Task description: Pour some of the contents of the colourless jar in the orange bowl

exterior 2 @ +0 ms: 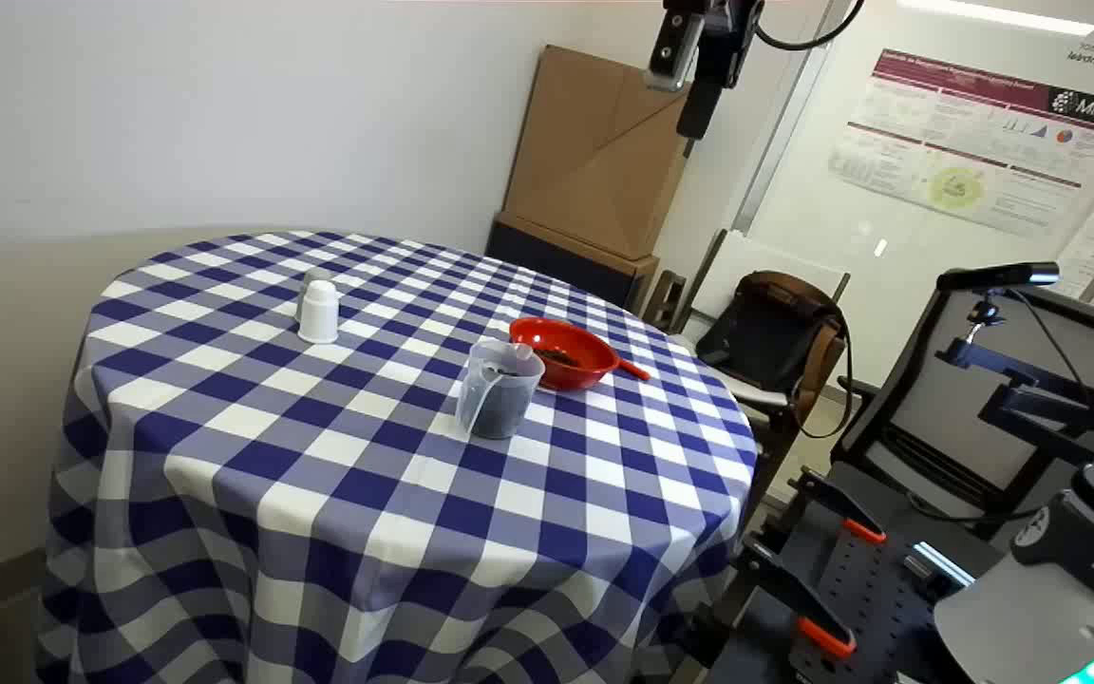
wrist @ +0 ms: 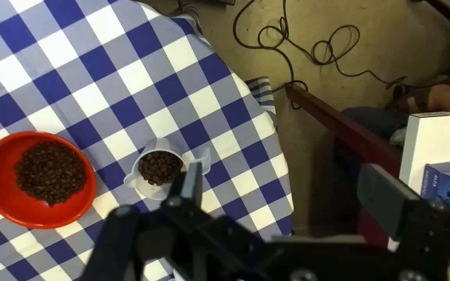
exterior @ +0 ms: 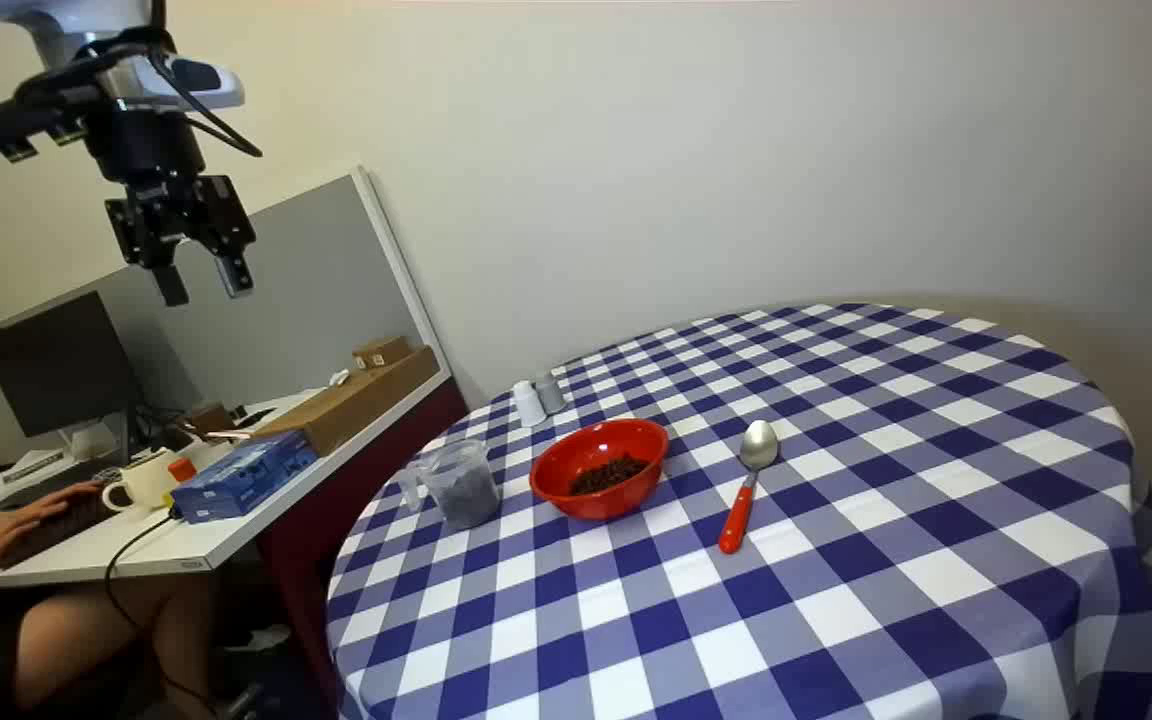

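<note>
The colourless jar (exterior: 466, 490) is a clear cup with a handle and spout, upright on the table; it also shows in an exterior view (exterior 2: 499, 394) and the wrist view (wrist: 150, 190). Its contents (wrist: 160, 168) are dark brown beans from above. The orange bowl (exterior: 596, 507) sits beside the jar, also in an exterior view (exterior 2: 568, 382) and the wrist view (wrist: 0, 168). Similar beans (wrist: 51, 171) lie in it. My gripper (exterior: 203, 283) is open and empty, high above and off the table's edge in both exterior views (exterior 2: 682, 100). In the wrist view (wrist: 286, 189) one finger overlaps the jar's edge.
A spoon with an orange handle (exterior: 738, 518) lies beside the bowl. A white shaker (exterior: 528, 404) and a grey shaker (exterior: 550, 393) stand towards the wall. A desk with a blue box (exterior: 244, 475) and a seated person are beside the round table with its checkered cloth (exterior: 836, 620).
</note>
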